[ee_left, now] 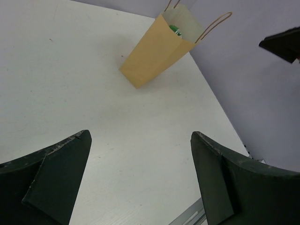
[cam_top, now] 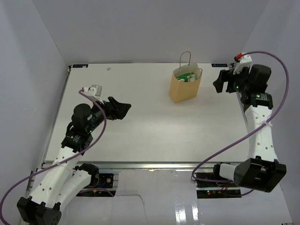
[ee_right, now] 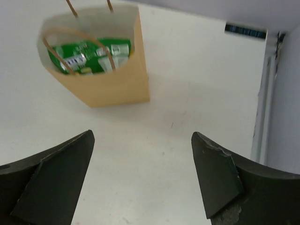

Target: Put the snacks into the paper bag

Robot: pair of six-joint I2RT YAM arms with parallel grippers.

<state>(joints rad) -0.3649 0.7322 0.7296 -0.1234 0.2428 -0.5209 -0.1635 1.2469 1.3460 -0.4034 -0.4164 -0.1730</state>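
White table [cam_top: 154,136], pale walls on three sides. No loose packets seen on it.
Left gripper [cam_top: 121,108], centre-left: jaws wide, empty.
Right gripper [cam_top: 222,84], upper right, just beside the bag: jaws apart, nothing held.
Bag [cam_top: 185,88] upright, upper centre-right. Snacks [ee_right: 89,55] lie inside, green wrappers showing.
Packets look light, flat and slick, so pinch an edge.
Bag is thin paper, likely to tip. Handles [ee_right: 75,31] arch over the mouth and may snag.

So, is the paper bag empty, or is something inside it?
Not empty. The paper bag stands upright with its mouth open, and green wrapped snacks lie inside it in the right wrist view.
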